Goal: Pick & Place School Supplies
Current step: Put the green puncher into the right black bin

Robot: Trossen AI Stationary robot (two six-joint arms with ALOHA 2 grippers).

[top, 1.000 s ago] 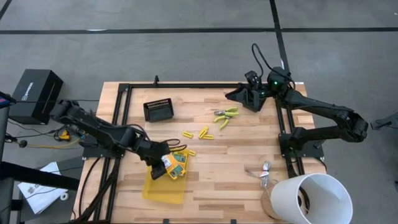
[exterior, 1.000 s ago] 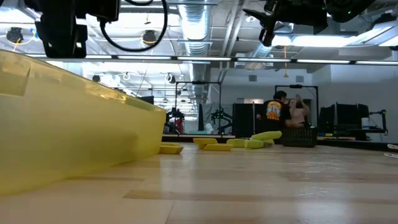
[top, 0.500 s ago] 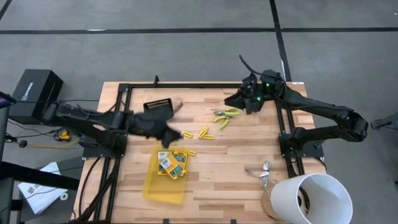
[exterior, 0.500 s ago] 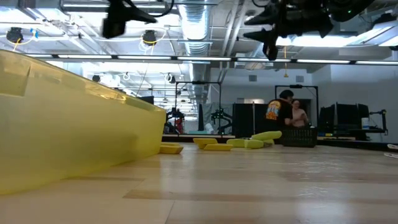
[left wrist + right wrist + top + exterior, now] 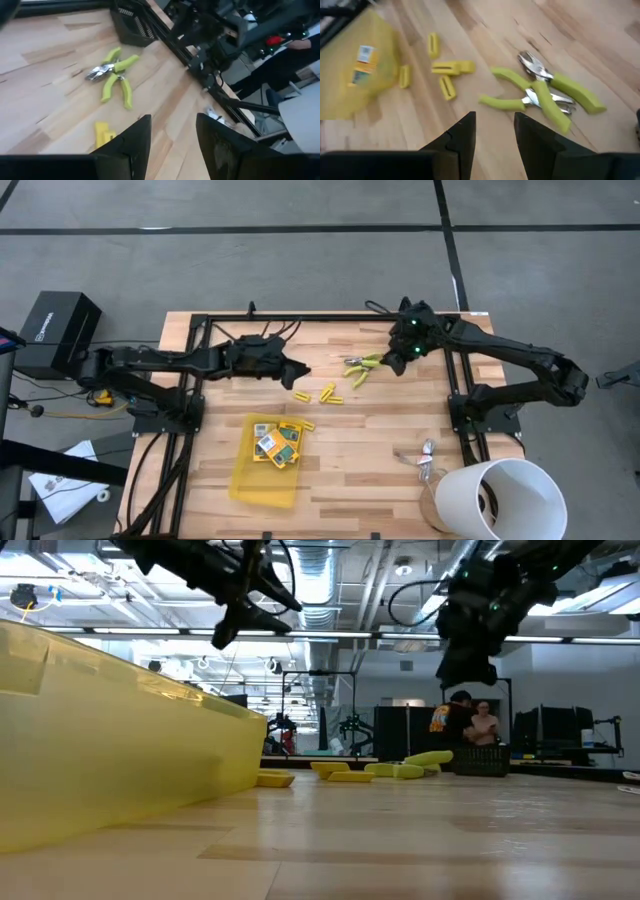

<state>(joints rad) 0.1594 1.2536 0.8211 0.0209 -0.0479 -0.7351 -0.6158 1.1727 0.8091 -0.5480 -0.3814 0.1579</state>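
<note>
The left gripper (image 5: 298, 372) is hovering above the wooden bench (image 5: 370, 460) near the far middle, its fingers (image 5: 134, 142) standing apart with nothing between them. Just beyond its tip the short yellow sticks (image 5: 325, 394) are lying scattered on the bare wood, with one more stick (image 5: 309, 425) lying beside the tray's far corner. The left wrist view is looking past the parted fingers at two yellow sticks (image 5: 104, 134) and at the green-handled tools (image 5: 114, 74) farther off.

The right gripper (image 5: 392, 358) is reaching in from the far right corner and hanging just beside the green-handled tools (image 5: 362, 367), which are lying in a small heap on the bench between the two grippers. Its fingers (image 5: 462, 137) are also standing apart and empty; the right wrist view is showing the tools (image 5: 545, 95) lying crossed over each other, with several sticks (image 5: 447, 70) close by.

The printed boxes (image 5: 277, 442) are lying inside the translucent yellow tray (image 5: 262, 485), at its far end, near the front left of the bench. A black mesh basket (image 5: 255, 350) is partly showing under the left arm. A white bucket (image 5: 500, 498) is standing at the front right corner, with silvery clips (image 5: 424, 458) lying just beside it. In the low view two people (image 5: 462, 720) are standing in the room behind the bench
</note>
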